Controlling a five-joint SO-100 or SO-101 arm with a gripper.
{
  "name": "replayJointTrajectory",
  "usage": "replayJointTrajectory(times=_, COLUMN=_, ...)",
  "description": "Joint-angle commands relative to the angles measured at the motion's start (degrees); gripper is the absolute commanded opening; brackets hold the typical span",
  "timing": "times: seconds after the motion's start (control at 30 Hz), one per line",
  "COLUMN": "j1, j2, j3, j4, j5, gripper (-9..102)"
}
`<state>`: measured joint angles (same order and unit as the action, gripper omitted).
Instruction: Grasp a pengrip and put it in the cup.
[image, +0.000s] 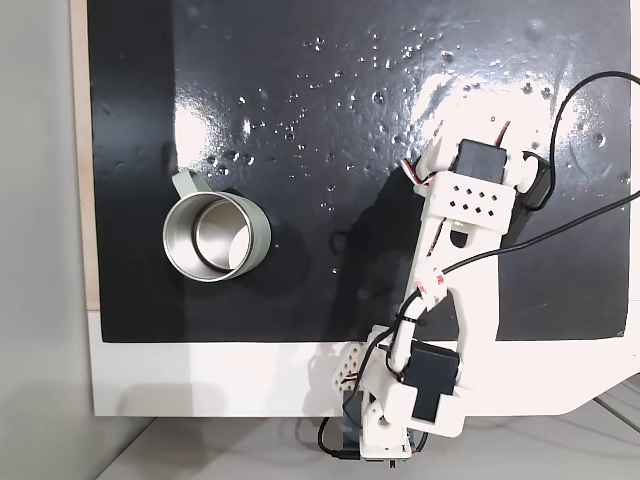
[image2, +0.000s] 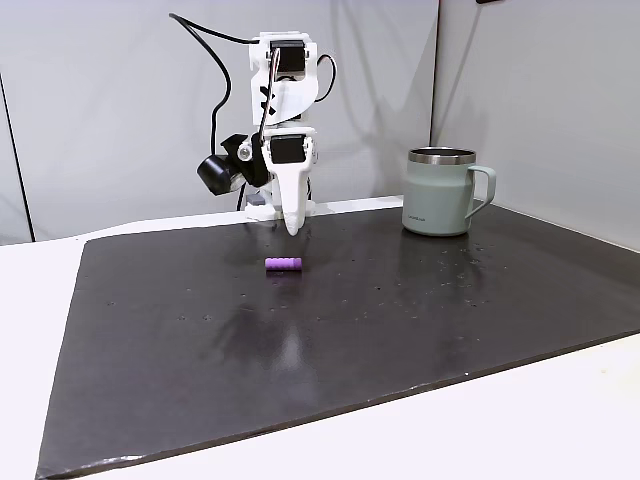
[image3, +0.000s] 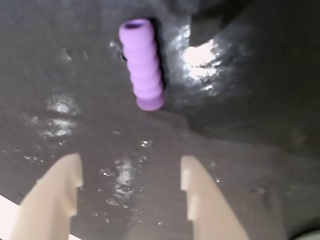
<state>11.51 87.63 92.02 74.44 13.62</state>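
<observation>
- Gripper (image3: 131, 182) open, empty, above the mat (image2: 400, 330).
- Pengrip (image3: 143, 64) lies just beyond its fingertips.
- Cup (image2: 440, 192) stands upright, far right in a fixed view.

Lab-like bench: black mat (image2: 400, 330), bare walls (image2: 100, 100)

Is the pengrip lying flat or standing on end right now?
Lying flat. The pengrip rests on its side on the black mat, free of the open hand, whose fingers sit short of it in the wrist view.

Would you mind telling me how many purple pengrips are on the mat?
1: the pengrip lies on its side on the black mat, just ahead of the open gripper.
</observation>
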Motion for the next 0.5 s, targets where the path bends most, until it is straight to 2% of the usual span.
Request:
replayJointTrajectory(times=0.0, j1=1.49, j2=0.09, j3=-3.08, j4=1.41, j5=-1.14, gripper=25)
replayJointTrajectory(times=0.47, j1=2.2, j2=-6.94, j3=-4.92, j4=1.85, j5=-4.31, gripper=25)
